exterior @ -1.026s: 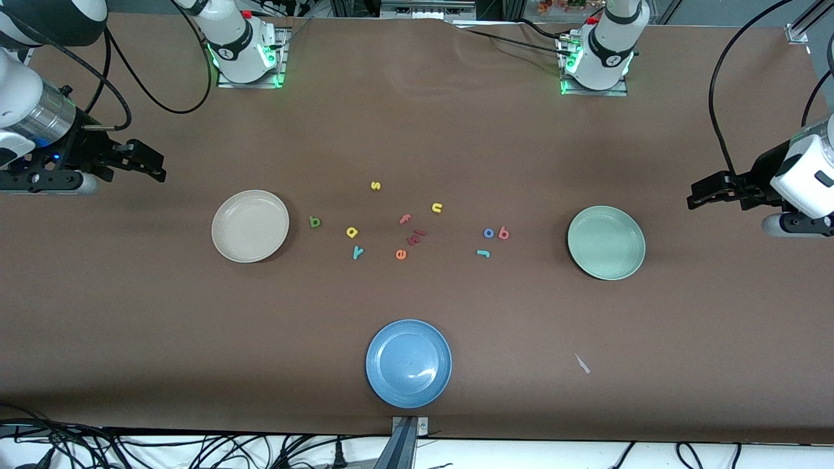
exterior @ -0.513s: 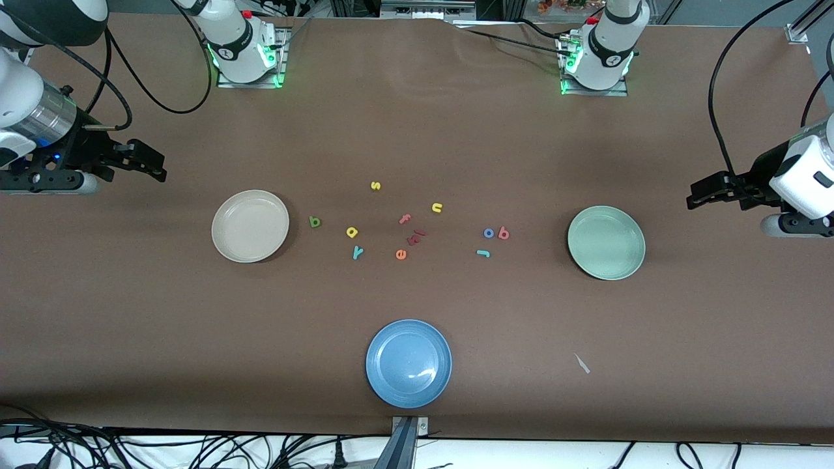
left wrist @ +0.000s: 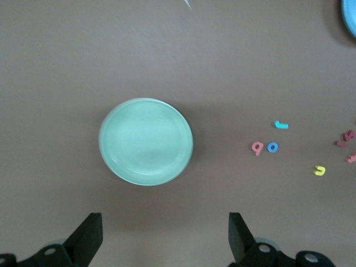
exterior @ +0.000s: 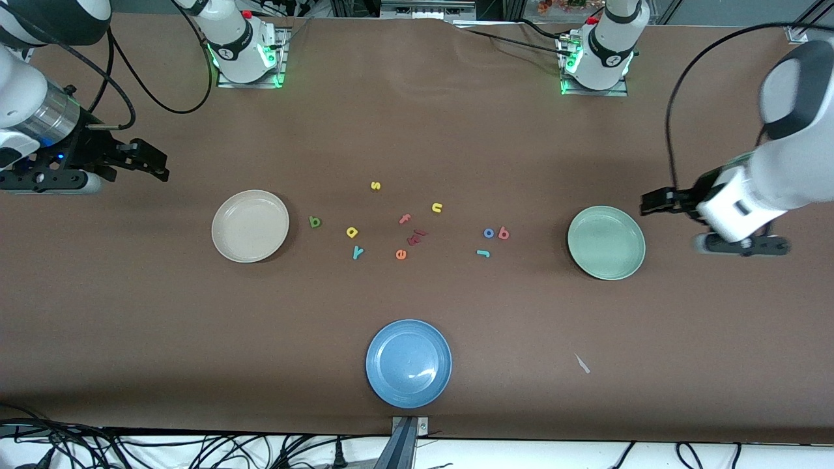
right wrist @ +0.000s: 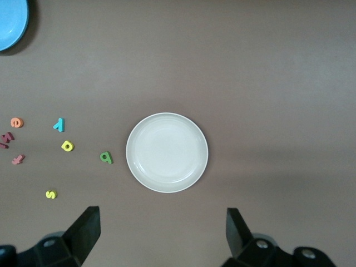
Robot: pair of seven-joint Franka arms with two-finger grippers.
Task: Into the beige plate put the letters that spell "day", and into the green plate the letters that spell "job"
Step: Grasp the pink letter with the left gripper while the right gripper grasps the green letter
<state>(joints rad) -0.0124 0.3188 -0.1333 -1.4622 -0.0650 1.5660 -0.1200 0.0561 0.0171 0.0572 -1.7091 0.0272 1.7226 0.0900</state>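
The beige plate lies toward the right arm's end, with the dark green d, yellow a and teal y beside it. The green plate lies toward the left arm's end, and the blue o, red-pink b and teal j sit between it and the table's middle. My left gripper hangs open and empty just outside the green plate. My right gripper waits open and empty, off from the beige plate.
A blue plate sits near the table's front edge. Other letters lie in the middle: yellow s, yellow u, pink f, orange e and dark red pieces. A small white scrap lies nearer the camera than the green plate.
My left arm has swung in from the table's end toward the green plate, its gripper still open. The right arm has barely moved. No letter has moved.
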